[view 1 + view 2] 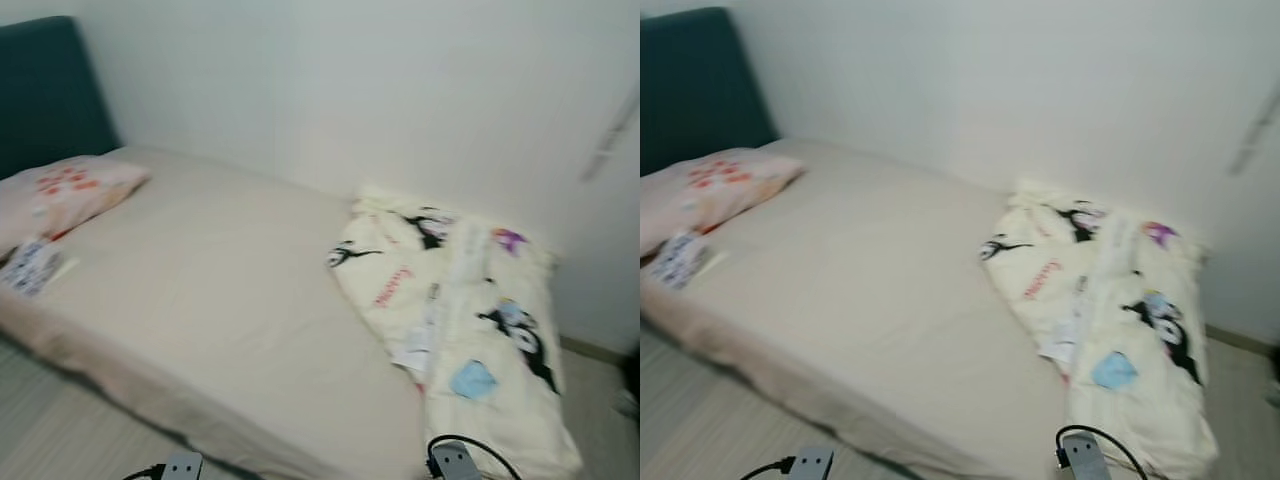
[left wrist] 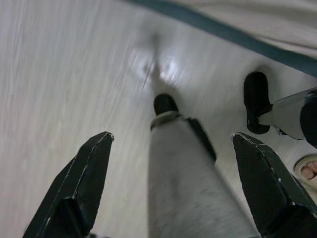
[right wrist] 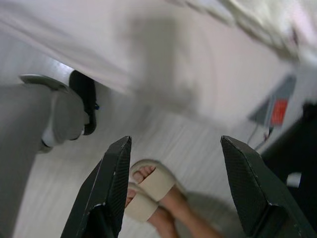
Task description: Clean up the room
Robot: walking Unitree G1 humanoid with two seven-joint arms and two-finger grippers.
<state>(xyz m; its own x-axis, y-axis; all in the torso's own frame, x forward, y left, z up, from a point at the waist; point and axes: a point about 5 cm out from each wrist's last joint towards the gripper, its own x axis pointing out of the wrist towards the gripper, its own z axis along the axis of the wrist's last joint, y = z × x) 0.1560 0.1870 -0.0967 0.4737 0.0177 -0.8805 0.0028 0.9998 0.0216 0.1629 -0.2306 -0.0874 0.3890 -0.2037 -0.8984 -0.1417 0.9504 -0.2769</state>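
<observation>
Both arms are moving: left claw (image 2: 171, 186) spread above floor (image 2: 59, 74), right claw (image 3: 181, 193) spread too.

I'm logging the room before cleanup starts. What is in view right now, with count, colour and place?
Bed: one, beige sheet, along the white wall.
Headboard: one, dark teal, at the bed's far left end.
Pillow: one, pink with red print, by the headboard.
Small printed item: one, white and dark, on the bed edge below the pillow; too blurred to name.
Quilt: one, cream with cartoon prints, bunched at the bed's right end.
Floor: pale wood-look.
Person's feet in beige slippers: two, on the floor below the right tool.
Left tool: open, hanging over the floor.
Right tool: open, hanging over the floor.
</observation>
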